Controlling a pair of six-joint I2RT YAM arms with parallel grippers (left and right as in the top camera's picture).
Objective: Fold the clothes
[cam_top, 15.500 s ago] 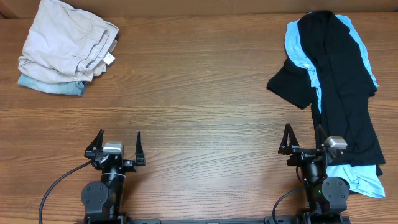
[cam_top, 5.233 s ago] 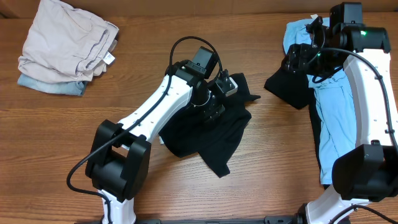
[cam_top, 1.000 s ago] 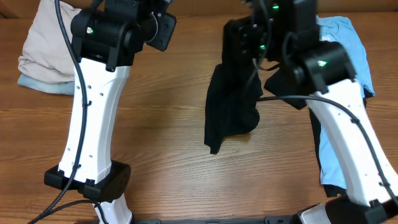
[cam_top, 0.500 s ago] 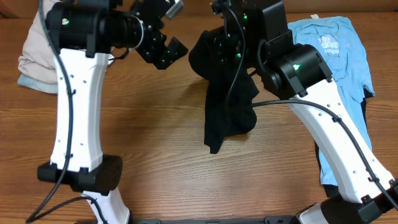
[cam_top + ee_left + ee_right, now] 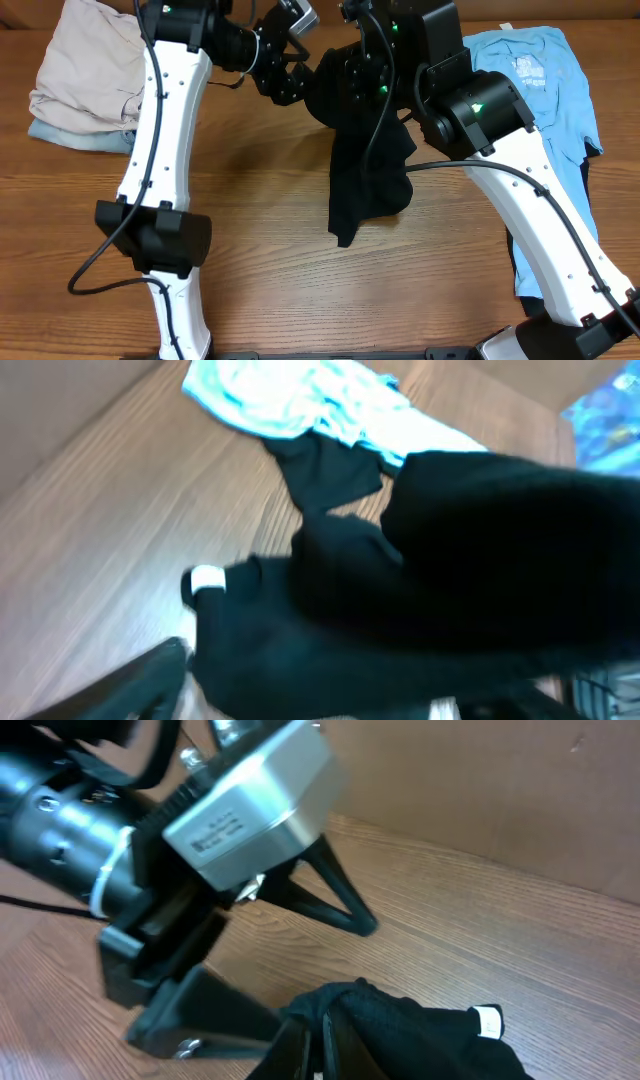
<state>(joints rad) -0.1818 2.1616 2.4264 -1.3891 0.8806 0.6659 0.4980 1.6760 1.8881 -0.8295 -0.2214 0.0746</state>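
A black garment hangs above the table, with my right gripper shut on its top edge. The right wrist view shows the cloth pinched in that gripper and a small white tag on it. My left gripper is close beside the raised corner, on its left, with its fingers spread open. In the left wrist view the black cloth and its tag fill part of the frame, blurred. A light blue T-shirt lies flat at the back right.
A beige pile with a pale blue piece under it sits at the back left corner. More black cloth lies under the T-shirt along the right side. Bare wooden table stretches between the arm bases.
My left arm has swung right and its gripper has come up against the lifted corner of the black garment. The right gripper moved far left and up, then held the garment still.
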